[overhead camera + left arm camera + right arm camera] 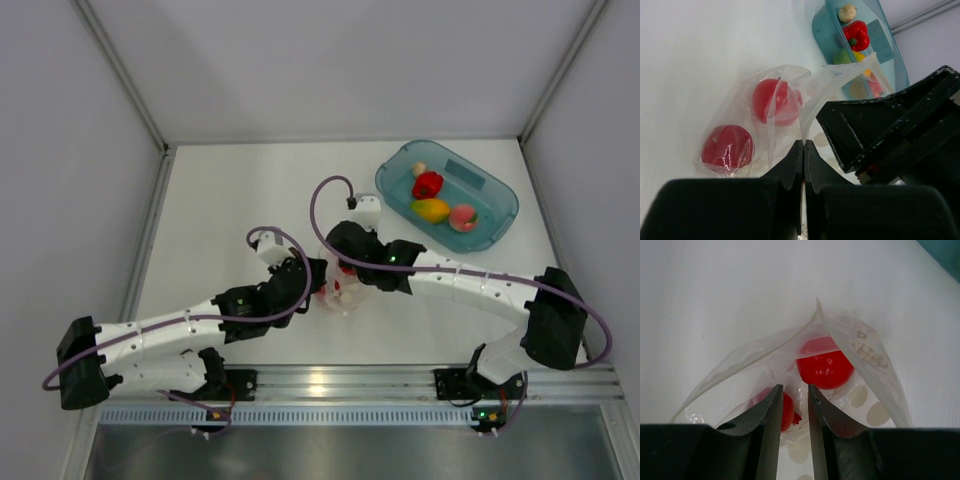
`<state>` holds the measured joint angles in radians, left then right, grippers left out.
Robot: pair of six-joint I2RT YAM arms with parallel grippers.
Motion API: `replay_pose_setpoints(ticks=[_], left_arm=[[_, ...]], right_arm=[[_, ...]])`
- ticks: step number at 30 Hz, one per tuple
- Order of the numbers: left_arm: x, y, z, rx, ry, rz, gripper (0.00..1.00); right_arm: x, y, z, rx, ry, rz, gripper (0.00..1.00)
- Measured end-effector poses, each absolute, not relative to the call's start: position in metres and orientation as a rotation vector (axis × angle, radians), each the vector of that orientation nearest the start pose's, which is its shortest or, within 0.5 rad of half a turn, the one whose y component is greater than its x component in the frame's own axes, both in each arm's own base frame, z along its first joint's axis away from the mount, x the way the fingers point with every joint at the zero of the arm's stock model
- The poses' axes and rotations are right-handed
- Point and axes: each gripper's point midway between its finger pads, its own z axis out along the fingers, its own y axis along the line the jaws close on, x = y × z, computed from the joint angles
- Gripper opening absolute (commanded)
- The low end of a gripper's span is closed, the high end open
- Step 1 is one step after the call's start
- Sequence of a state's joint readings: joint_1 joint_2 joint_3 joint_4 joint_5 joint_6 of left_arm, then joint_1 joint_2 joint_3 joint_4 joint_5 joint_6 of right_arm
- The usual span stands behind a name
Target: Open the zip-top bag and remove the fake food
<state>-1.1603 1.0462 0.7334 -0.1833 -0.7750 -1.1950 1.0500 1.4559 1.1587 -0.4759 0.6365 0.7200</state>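
Observation:
The zip-top bag (338,293), clear with white dots, lies between both grippers at the table's middle. In the left wrist view the bag (790,75) holds two red fruits (727,146) (772,100). My left gripper (804,142) is shut on the bag's rim, thin plastic pinched between the fingers; from above the left gripper (320,288) is at the bag's left. My right gripper (795,387) is narrowly open, its tips inside the bag's open mouth (865,355), a red fruit (826,365) just beyond them and another (786,412) behind the left finger. From above, the right gripper (350,280) covers the bag.
A teal oval tub (508,200) stands at the back right, holding a red pepper (427,184), a yellow fruit (431,210), a pinkish peach (463,217) and a garlic (419,169). It also shows in the left wrist view (820,30). White walls enclose the table.

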Motion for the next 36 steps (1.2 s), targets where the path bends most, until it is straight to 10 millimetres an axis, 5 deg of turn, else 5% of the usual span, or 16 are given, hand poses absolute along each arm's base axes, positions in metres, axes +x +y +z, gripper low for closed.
replay_pose_setpoints(ticks=[8,18,26,32,36], left_arm=[[0.219,-0.267,0.203,-0.533,1.928,-0.783,0.0],[0.222,-0.265,0.2,-0.544,1.925,-0.764,0.0],[0.225,-0.261,0.203,-0.548,1.912,-0.753,0.0],[0.227,-0.258,0.203,-0.541,1.91,-0.743,0.0],[0.229,-0.255,0.198,-0.544,1.922,-0.734,0.0]], right_arm=[[0.275,0.302,0.156,0.0,2.151,0.242,0.27],[0.292,0.29,0.105,-0.051,2.133,0.134,0.31],[0.313,0.286,0.102,-0.057,2.084,0.115,0.37],[0.327,0.287,0.097,-0.065,2.065,0.11,0.52],[0.331,0.29,0.087,-0.088,2.077,0.109,0.72]])
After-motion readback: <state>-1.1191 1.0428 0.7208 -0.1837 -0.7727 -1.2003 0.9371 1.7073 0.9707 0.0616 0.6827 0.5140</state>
